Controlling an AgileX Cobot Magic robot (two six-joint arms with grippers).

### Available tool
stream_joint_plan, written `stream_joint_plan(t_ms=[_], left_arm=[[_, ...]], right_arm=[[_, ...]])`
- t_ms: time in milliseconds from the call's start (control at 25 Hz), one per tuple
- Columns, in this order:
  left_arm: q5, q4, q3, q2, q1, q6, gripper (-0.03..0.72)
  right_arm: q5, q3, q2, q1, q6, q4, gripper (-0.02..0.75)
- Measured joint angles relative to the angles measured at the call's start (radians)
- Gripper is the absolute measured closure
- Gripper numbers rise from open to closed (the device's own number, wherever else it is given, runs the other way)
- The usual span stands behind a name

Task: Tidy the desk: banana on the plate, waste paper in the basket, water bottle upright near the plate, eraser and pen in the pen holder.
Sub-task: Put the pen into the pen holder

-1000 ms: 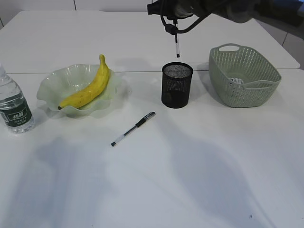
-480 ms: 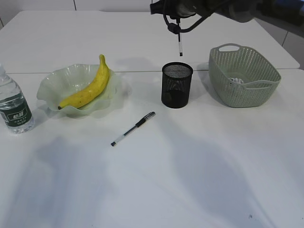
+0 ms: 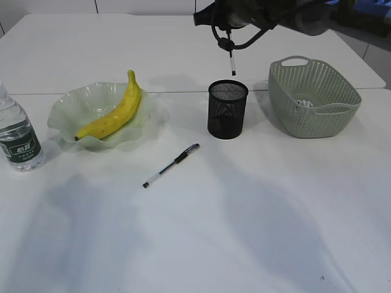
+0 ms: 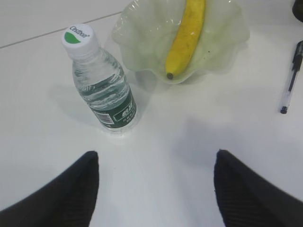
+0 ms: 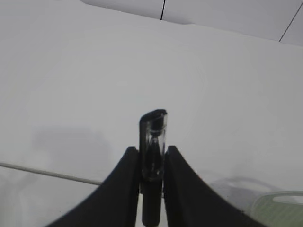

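Right gripper [image 5: 151, 156] clamped on a pen [image 3: 231, 63], hanging upright just above the pen holder [image 3: 227, 109], tip clear of the rim. Pen holder standing mid-desk toward the far edge, beside the basket [image 3: 313, 96] at the right edge; crumpled paper [image 3: 303, 103] inside the basket. Left gripper [image 4: 154, 182] fingers wide apart, holding nothing, hovering over bare desk [image 3: 201, 238] near the water bottle [image 4: 101, 85]. Bottle upright at the left edge, just beside the plate [image 3: 73, 104]. Banana [image 3: 116, 113] lying on the plate. Second pen [image 3: 171, 165] flat on the desk, in front of the pen holder, toward the middle. Eraser not identifiable.
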State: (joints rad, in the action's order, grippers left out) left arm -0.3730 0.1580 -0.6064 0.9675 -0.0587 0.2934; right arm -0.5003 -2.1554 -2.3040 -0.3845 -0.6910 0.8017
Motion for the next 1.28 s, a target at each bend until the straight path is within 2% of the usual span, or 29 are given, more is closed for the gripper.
stream_joint_plan(t_ms=[1040, 1280], left_arm=[[0.002, 0.032, 0.0, 0.0, 0.0, 0.0, 0.151], [0.002, 0.035, 0.0, 0.0, 0.0, 0.0, 0.151]], right_arm=[[0.086, 0.035, 0.0, 0.0, 0.0, 0.028, 0.617], [0.127, 0.101, 0.0, 0.0, 0.0, 0.044, 0.617]])
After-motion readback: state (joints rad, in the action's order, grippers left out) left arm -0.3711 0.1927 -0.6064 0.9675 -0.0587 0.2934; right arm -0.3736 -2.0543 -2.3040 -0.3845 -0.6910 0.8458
